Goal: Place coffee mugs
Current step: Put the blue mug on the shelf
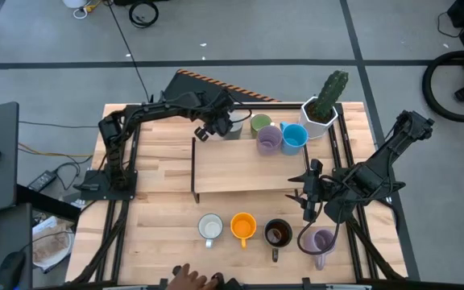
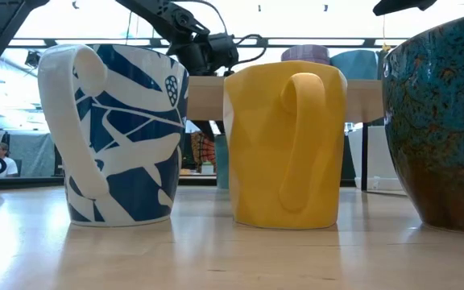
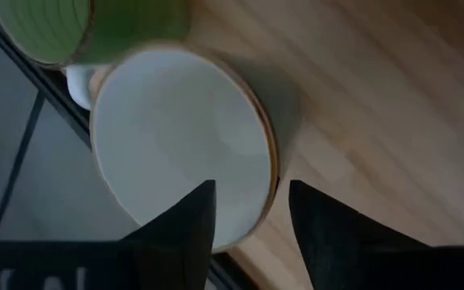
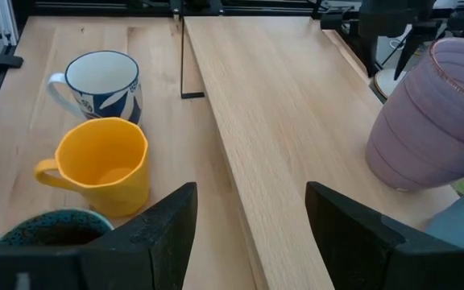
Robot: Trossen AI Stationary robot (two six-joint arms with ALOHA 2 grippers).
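Observation:
Four mugs stand in a row at the table's near side: white-and-blue (image 1: 210, 229), orange (image 1: 242, 227), dark brown (image 1: 277, 234) and lavender (image 1: 322, 240). At the far side a white mug (image 1: 234, 129), a green one (image 1: 260, 123), a lavender one (image 1: 269, 138) and a blue one (image 1: 294, 137) stand together. My left gripper (image 1: 216, 125) is over the white mug (image 3: 176, 137), open, one finger inside it and one outside. My right gripper (image 4: 252, 217) hovers open above the wooden shelf (image 4: 280, 105), near its right end. My left gripper comes down on the white mug from above, with one finger (image 3: 192, 217) inside the cup and the other (image 3: 321, 225) outside, across the rim (image 3: 271, 181). The mug stands upright on the wood. Whether either finger touches the wall, I cannot tell.
A white faceted pot with a cactus (image 1: 321, 113) stands at the far right, beside the blue mug. A person's hand (image 1: 188, 278) shows at the table's near edge. The low wooden shelf (image 1: 248, 165) fills the middle, with bare wood left of it.

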